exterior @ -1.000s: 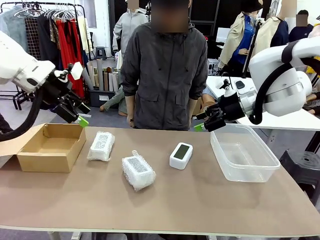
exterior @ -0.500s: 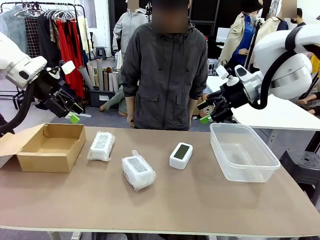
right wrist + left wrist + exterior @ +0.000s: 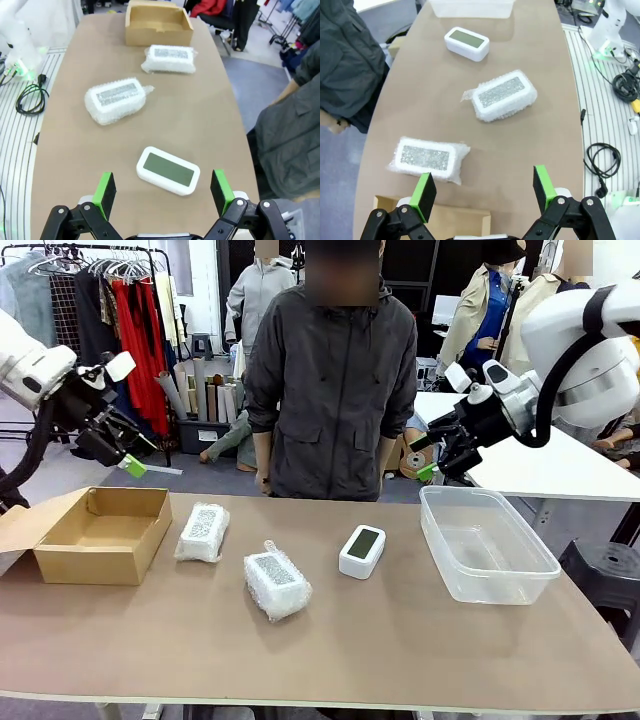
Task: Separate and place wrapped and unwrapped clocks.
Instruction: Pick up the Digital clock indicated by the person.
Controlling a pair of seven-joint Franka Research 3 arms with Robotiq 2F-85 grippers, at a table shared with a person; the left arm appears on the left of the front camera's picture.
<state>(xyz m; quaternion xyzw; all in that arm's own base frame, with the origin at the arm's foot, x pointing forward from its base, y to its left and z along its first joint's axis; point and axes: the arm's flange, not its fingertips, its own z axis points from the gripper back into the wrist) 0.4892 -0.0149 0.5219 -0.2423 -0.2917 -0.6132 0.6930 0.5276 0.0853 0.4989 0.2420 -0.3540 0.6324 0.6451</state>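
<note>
Change over the last second: the left hand (image 3: 128, 462) has lifted and drawn back toward the robot's left. It is now off the far right corner of the cardboard box (image 3: 100, 533) and hangs above the box. The right hand (image 3: 425, 455) has risen and pulled toward the right, away from the far left corner of the plastic tub (image 3: 487, 545). Clocks, box and tub sit where they were.

Hands: both are spread wide with nothing between the green pads, as both wrist views show.

Task items, all on the brown worktop (image 3: 400, 640) between box and tub:
- first bundle (image 3: 202, 531): whitish bubble wrap, speckled label facing up, lying just beside the box's right wall.
- second bundle (image 3: 276, 583): same wrap and label, a twisted tuft of wrap at its far end. It lies closer to the robot's edge, between the first bundle and the bare clock, touching neither.
- bare clock (image 3: 362, 550): white rounded rectangle with a grey-green screen facing up, lying flat to the left of the tub and apart from it.

A person (image 3: 335, 390) in a dark jacket stands at the far edge, arms down.

Hard to make out: label print and screen content are too small to read. In the front view only one green pad of the left hand is plain. The box's left flap is cut by the picture edge. In the left wrist view the tub is cropped at the top and the box is partly behind the fingers.
</note>
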